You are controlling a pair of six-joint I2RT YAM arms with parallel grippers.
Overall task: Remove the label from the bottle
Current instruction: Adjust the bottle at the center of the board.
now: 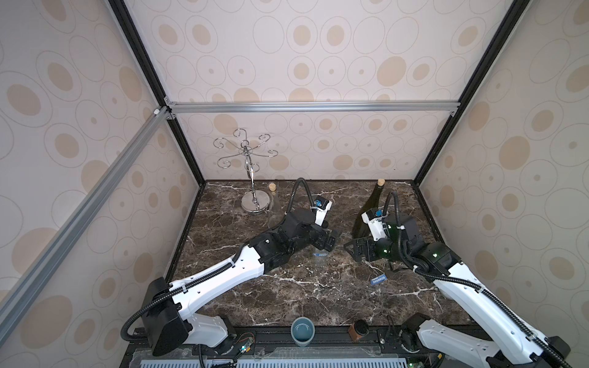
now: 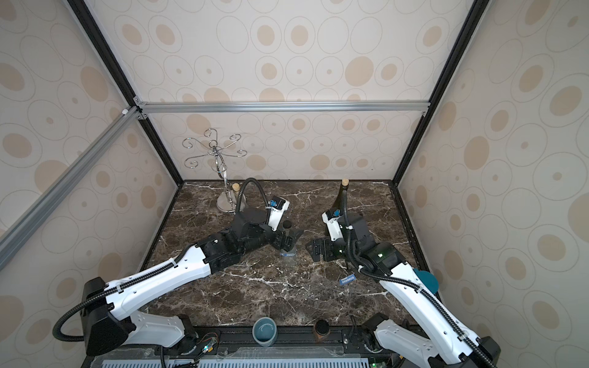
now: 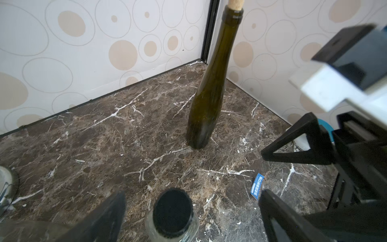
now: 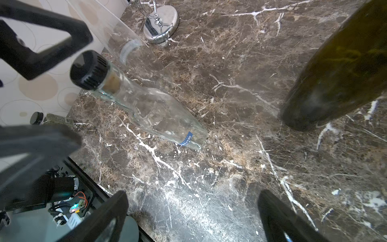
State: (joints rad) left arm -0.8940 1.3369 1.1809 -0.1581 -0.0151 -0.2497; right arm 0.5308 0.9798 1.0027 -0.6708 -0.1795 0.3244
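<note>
Lying on wall-enclosed marble tabletop (image 1: 287,296), blue label (image 1: 378,280).

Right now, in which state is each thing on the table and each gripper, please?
clear bottle: upright, black cap on, ungripped
blue label strip: stuck near its base
torn label piece: lying loose on the table
green bottle: upright, corked
left gripper: open, jaws either side of the cap
right gripper: open, empty
blue cup: upright, looks empty
</note>
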